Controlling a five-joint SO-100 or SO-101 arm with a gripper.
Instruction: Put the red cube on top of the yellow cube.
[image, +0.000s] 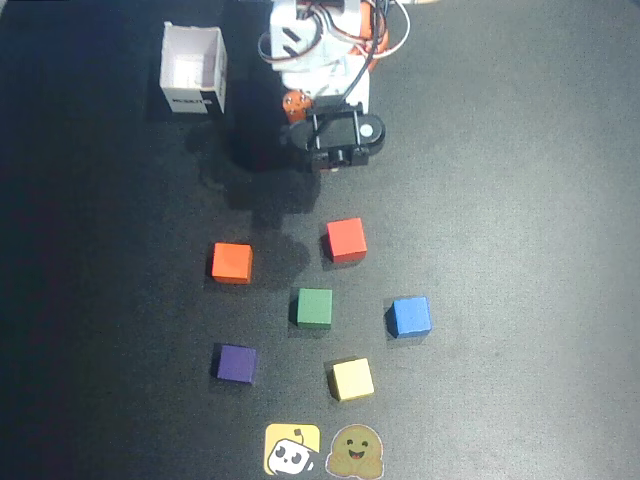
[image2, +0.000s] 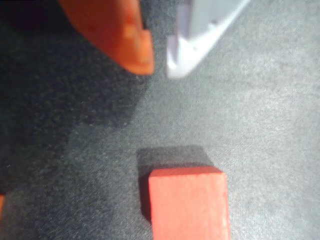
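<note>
Wrist view: gripper (image2: 159, 67) empty, orange finger and white finger close together with only a narrow gap, hanging above bare mat. Red cube (image2: 189, 204) sits just ahead of the tips, not touched, bottom centre of that view.

Overhead view: arm folded near its base, gripper (image: 322, 165) above the mat, red cube (image: 346, 240) a short way in front of it. Orange cube (image: 231, 263) to its left in this view, not the target. Green cube (image: 315, 307) beyond, blue cube (image: 410, 316) right, purple cube (image: 237, 363) left. Yellow cube (image: 352, 379) farther out, well apart from red, nothing on it. Two stickers at the far edge, white box (image: 194, 70) back by the base.

Step in hand looks like the reach to red. To do it well: spread the jaws wider than the cube first, line up square with its sides, drop low, close centred. Green lies between red and yellow, so lift clear over it on the carry.
</note>
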